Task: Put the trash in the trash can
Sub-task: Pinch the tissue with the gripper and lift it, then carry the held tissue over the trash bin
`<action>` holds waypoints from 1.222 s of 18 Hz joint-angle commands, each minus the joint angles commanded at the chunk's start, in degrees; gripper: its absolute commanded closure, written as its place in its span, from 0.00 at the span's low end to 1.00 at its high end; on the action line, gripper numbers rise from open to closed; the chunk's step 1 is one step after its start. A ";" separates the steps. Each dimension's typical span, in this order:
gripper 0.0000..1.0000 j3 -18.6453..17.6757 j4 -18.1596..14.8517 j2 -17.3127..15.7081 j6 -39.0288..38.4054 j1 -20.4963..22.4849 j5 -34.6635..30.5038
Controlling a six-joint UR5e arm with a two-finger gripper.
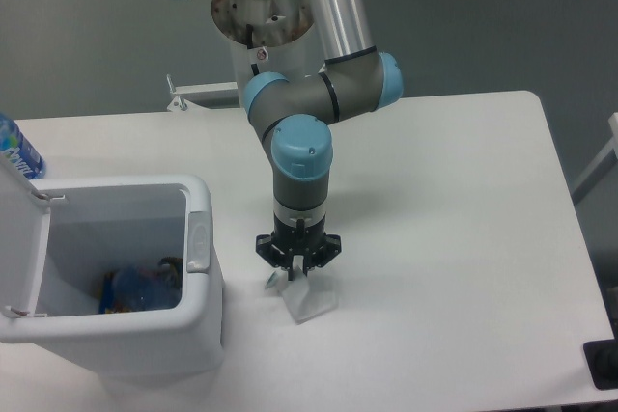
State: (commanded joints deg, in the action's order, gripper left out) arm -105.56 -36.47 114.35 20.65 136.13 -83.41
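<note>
The crumpled white paper napkin (313, 302) sits on the table just right of the trash can (198, 320), a white boxy bin with its lid (19, 238) swung open to the left. My gripper (295, 275) points straight down, its fingers drawn together on the napkin's raised top edge. Inside the bin lies a bluish clear shape (153, 283) that looks like the plastic bottle, partly hidden by the bin wall.
A blue-and-orange snack wrapper (116, 294) lies in the bin. A bottle with a blue label (14, 150) stands at the far left behind the lid. A metal bracket (193, 94) sits at the table's back edge.
</note>
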 joint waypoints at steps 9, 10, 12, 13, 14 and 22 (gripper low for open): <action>1.00 11.50 0.09 -1.67 2.38 7.73 8.50; 1.00 13.26 0.17 -1.67 1.77 8.18 9.92; 1.00 16.34 0.26 -1.93 0.63 8.88 10.90; 1.00 17.48 0.26 -2.19 -1.38 9.49 11.60; 1.00 18.89 0.26 -2.37 -3.49 10.02 13.08; 1.00 24.53 0.35 -4.56 -16.86 10.03 16.52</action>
State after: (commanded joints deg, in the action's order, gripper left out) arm -81.04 -36.12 109.78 3.79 146.17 -66.89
